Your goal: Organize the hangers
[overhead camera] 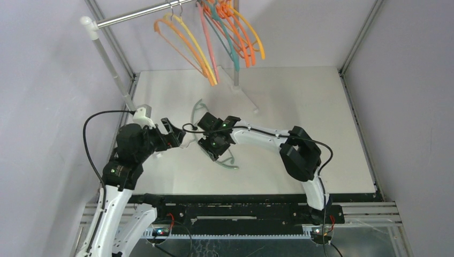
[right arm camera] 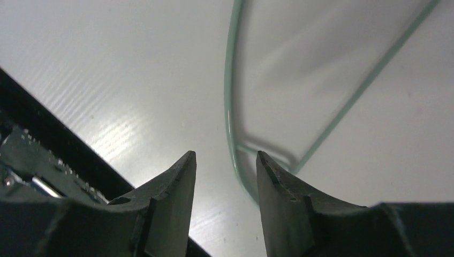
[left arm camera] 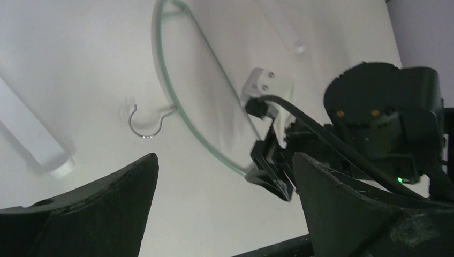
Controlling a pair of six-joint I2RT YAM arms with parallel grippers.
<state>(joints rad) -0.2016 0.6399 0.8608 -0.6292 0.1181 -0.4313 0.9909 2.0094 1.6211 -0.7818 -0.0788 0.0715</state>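
Note:
A pale teal hanger (overhead camera: 198,106) lies flat on the white table (overhead camera: 300,107), partly hidden under my right gripper (overhead camera: 215,152). In the right wrist view its curved end (right arm camera: 229,107) runs between the fingers of the right gripper (right arm camera: 225,155), close to the right finger. The jaws stand apart and do not pinch it. My left gripper (overhead camera: 179,133) hovers just left of it, wide open and empty (left arm camera: 225,158). In the left wrist view the hanger (left arm camera: 155,48) and its metal hook (left arm camera: 144,127) lie ahead. Several orange, yellow, pink and teal hangers (overhead camera: 235,32) hang on the rail.
The silver rail (overhead camera: 139,15) crosses the back on white posts (overhead camera: 107,59). One white base foot (overhead camera: 247,97) reaches onto the table behind the grippers, and another foot (left arm camera: 37,144) lies left of my left gripper. A black strip (overhead camera: 257,198) marks the table's near edge.

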